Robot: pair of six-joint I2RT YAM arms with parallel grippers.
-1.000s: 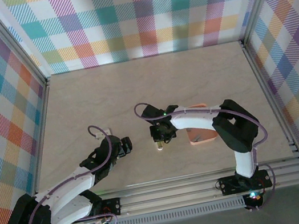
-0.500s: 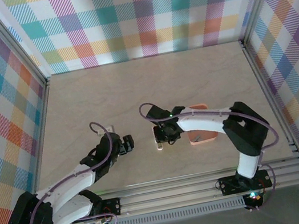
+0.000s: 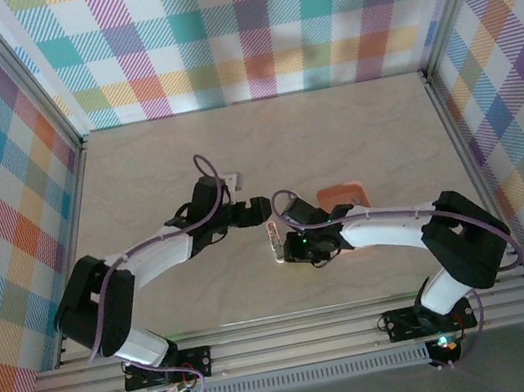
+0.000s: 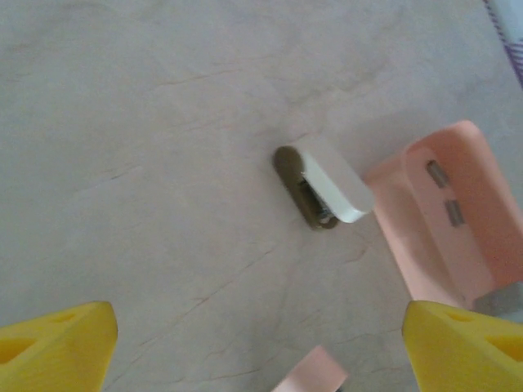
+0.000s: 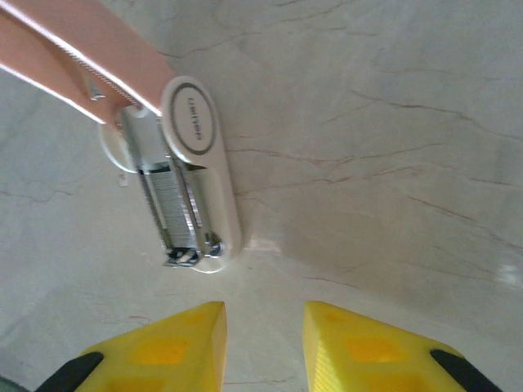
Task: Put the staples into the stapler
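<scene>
Pink stapler (image 5: pixel 192 163): one; grey staples (image 4: pixel 437 173): two, in one salmon tray (image 4: pixel 470 245)

Left gripper (image 4: pixel 257 331) jaws wide apart; grey-white oblong piece (image 4: pixel 327 184) beside pink tray (image 4: pixel 425 253) holding two staples (image 4: pixel 437 173).

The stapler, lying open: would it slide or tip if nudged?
Probably slides: the stapler looks small and plastic, likely light, on a smooth table. Its pink lid is hinged open, so a push may swing the lid or tip it.
</scene>
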